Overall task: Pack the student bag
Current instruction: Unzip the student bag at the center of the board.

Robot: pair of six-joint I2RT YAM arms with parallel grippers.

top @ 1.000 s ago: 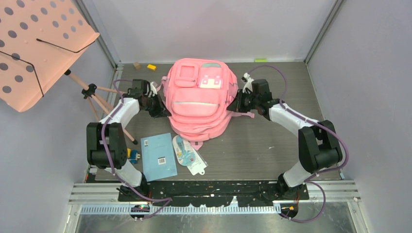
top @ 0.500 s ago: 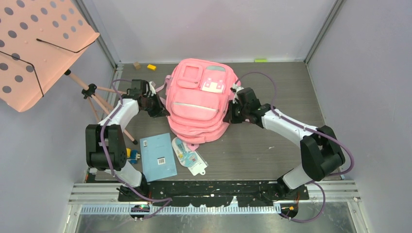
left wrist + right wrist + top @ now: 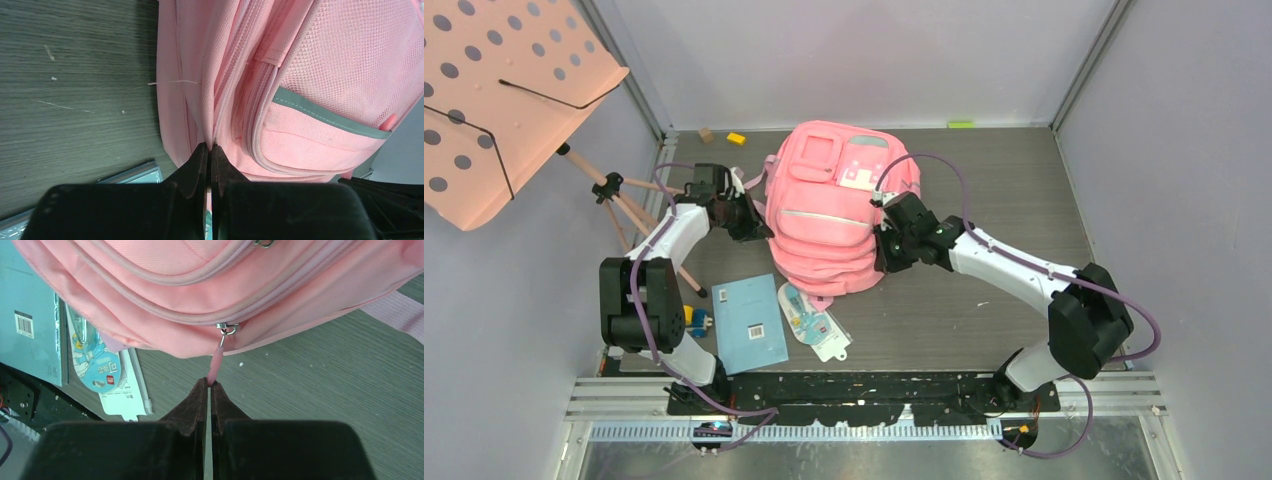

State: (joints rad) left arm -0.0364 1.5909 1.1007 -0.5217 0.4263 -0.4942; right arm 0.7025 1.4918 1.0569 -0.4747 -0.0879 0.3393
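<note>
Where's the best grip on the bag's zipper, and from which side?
The pink pull tab hanging off the metal slider: thin, flat, clear of the bag fabric. Come from outside its near right edge, fingers either side, as the right gripper does. The left gripper pinches the side seam.

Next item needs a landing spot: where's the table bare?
Bare: right of the student bag, past the right arm to the wall; also between that arm and the near edge. Crowded: near left, blue booklet and blister pack.

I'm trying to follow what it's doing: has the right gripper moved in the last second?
Yes. The right gripper, pinching the zipper pull, slid along the bag toward the near edge, closer to the blue book.
</note>
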